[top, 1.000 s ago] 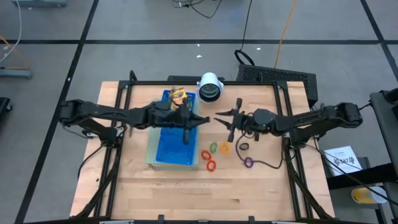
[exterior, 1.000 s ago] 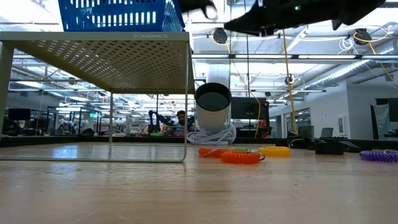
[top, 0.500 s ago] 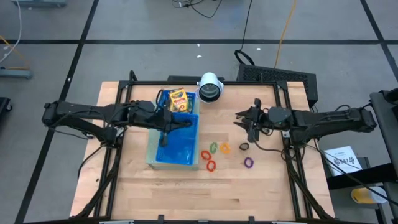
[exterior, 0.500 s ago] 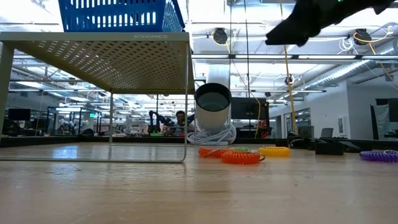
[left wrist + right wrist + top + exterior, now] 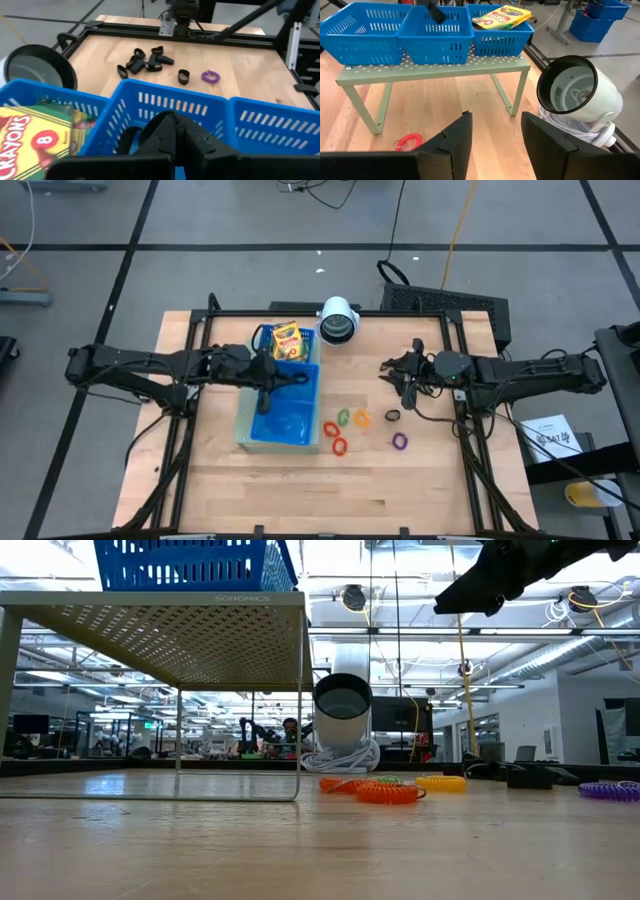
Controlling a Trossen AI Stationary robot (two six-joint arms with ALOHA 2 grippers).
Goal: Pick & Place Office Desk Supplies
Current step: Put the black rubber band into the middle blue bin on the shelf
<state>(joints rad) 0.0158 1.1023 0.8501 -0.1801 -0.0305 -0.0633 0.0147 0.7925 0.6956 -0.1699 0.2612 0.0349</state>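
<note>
Yellow-and-green crayon boxes [image 5: 287, 340] lie in the far compartment of the blue tray [image 5: 280, 415] and also show in the left wrist view [image 5: 30, 135]. My left gripper [image 5: 270, 376] is shut over the tray's middle compartment [image 5: 175, 131]; it holds a small black band. My right gripper [image 5: 400, 372] is open and empty [image 5: 495, 135], held above the table right of centre. Small black bands [image 5: 145, 61] lie on the table below it, and one more band [image 5: 392, 416] lies nearer. Red [image 5: 338, 446], green [image 5: 343, 417], orange [image 5: 361, 419] and purple [image 5: 399, 441] rings lie flat on the wood.
The tray stands on a green perforated metal stand [image 5: 435, 70] at the table's left-centre. A white round cylinder [image 5: 338, 320] with a dark centre lies at the far edge beside the tray. Bare wood stretches along the table's near edge [image 5: 300, 490].
My left gripper has drawn back toward the table's left edge, from over the tray's right side to its middle, uncovering the crayon boxes. My right gripper has drawn back toward the table's right edge, away from the tray. The rings have stayed where they were.
</note>
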